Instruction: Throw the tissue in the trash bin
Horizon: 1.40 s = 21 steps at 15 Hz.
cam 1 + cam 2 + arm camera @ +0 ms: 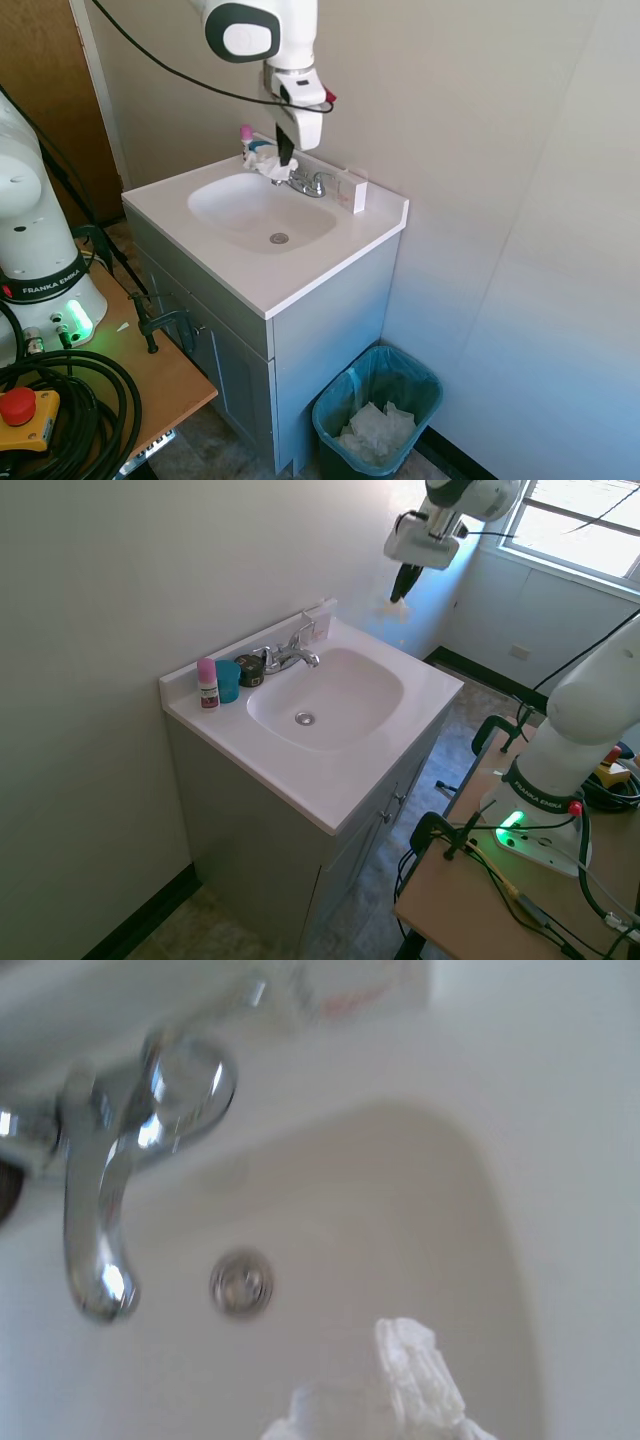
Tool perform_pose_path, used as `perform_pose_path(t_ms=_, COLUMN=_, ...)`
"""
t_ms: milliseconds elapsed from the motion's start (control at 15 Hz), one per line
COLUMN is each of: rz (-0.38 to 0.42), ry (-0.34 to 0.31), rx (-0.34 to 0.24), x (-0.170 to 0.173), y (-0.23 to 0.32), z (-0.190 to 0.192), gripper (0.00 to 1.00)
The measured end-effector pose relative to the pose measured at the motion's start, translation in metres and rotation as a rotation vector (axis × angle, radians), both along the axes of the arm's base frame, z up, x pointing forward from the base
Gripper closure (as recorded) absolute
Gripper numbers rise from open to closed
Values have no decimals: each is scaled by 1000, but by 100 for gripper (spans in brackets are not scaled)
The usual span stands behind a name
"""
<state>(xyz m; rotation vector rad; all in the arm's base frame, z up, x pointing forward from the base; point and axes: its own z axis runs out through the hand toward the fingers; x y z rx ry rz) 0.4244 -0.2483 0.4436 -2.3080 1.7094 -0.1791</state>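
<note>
White paper pinched in the closed gripper: the tissue hangs at upper centre, above the faucet. Best carry it high and steady, clear of the vanity, toward the trash bin, lower right.

Open air above trash bin.

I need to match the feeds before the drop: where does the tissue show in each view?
First exterior view: the tissue hangs from the gripper above the chrome faucet.
Second exterior view: a pale wad under the gripper, upper right.
Wrist view: tissue at the bottom edge.
Shared landmark: the sink drain.
</note>
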Motion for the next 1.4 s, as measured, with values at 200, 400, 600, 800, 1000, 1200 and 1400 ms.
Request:
perform_pose_path(t_ms=200, rz=-223, ry=-82, rx=-12, x=15, y=-96, z=-2, gripper=100)
perform_pose_path(t_ms=400, rz=-425, ry=-83, rx=-56, x=27, y=-176, z=-47, gripper=100)
perform_pose_path(t_ms=600, rz=-538, ry=12, rx=-81, x=55, y=-210, z=-115, gripper=100)
perform_pose_path(t_ms=800, rz=-528, ry=93, rx=-74, x=78, y=-222, z=-174, gripper=0)
perform_pose_path(t_ms=1000, rz=-517, ry=112, rx=-44, x=87, y=-223, z=-188, gripper=0)
perform_pose_path(t_ms=1200, rz=-501, ry=115, rx=-31, x=94, y=-214, z=-193, gripper=0)
perform_pose_path(t_ms=1400, rz=-490, ry=124, rx=-25, x=99, y=-205, z=-199, gripper=0)
